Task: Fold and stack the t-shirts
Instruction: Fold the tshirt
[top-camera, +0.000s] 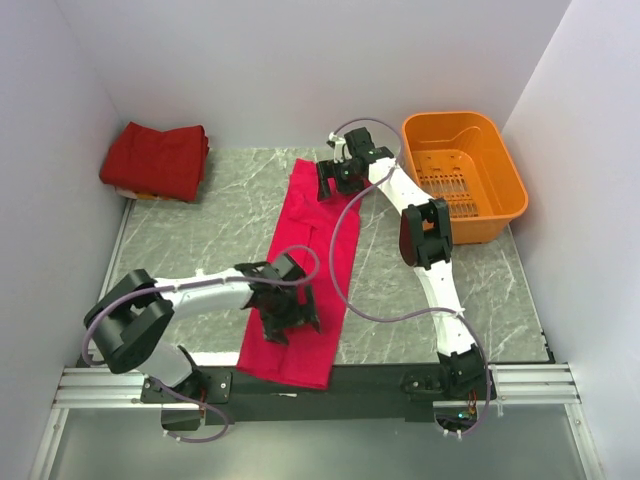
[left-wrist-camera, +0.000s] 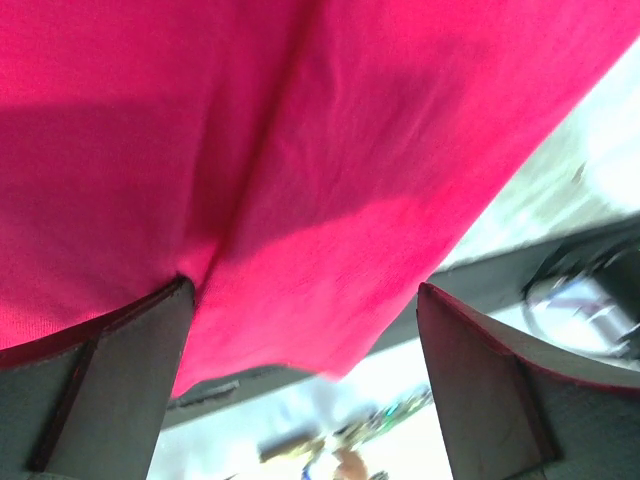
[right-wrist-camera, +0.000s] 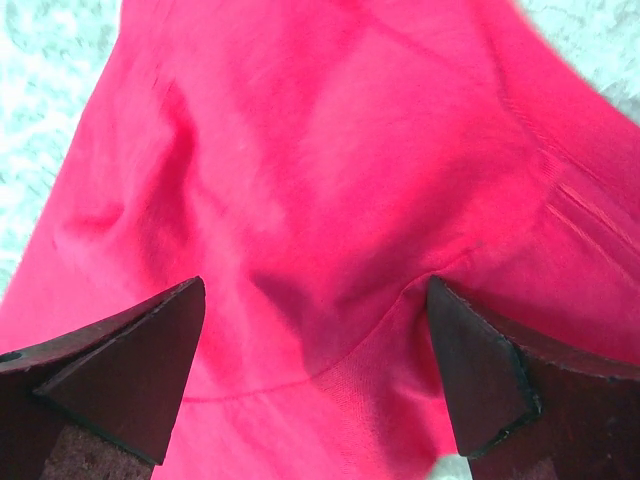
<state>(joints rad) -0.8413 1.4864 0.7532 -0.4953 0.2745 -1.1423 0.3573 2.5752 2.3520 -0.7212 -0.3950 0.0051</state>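
Note:
A crimson t-shirt (top-camera: 305, 262) lies folded into a long strip down the middle of the table, its near end at the front edge. My left gripper (top-camera: 284, 318) is open over the near end; the cloth (left-wrist-camera: 300, 180) fills the left wrist view between its fingers (left-wrist-camera: 110, 385). My right gripper (top-camera: 338, 178) is open over the far end; the cloth with a seam and collar edge (right-wrist-camera: 330, 230) lies between its fingers (right-wrist-camera: 480, 380). A stack of folded darker red t-shirts (top-camera: 156, 158) sits at the back left.
An orange plastic basket (top-camera: 463, 172) stands at the back right beside the right arm. White walls close in the left, back and right. The marble table (top-camera: 200, 235) ends at a black front rail (top-camera: 370, 375).

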